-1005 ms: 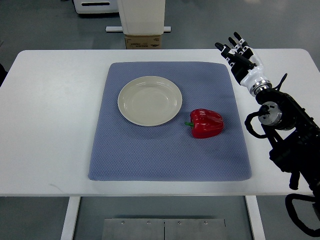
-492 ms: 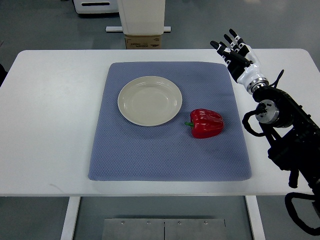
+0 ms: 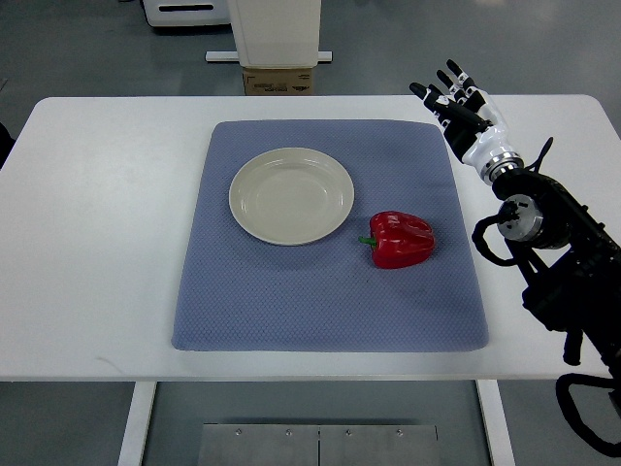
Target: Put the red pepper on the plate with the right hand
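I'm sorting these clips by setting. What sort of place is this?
Probably a robotics lab or test room: a plain white table on a grey floor, a staged blue mat with plate and red pepper, and equipment behind.

Reaching in from the right edge of the top view: right hand, fingers spread and pointing up and to the left, holding nothing. Showing a white palm section with black finger segments, joined at a silver wrist ring to a black forearm. Running down the right side of the picture, jointed and trailing looped black cables, with a round silver-faced joint just below the wrist. Left arm out of view.
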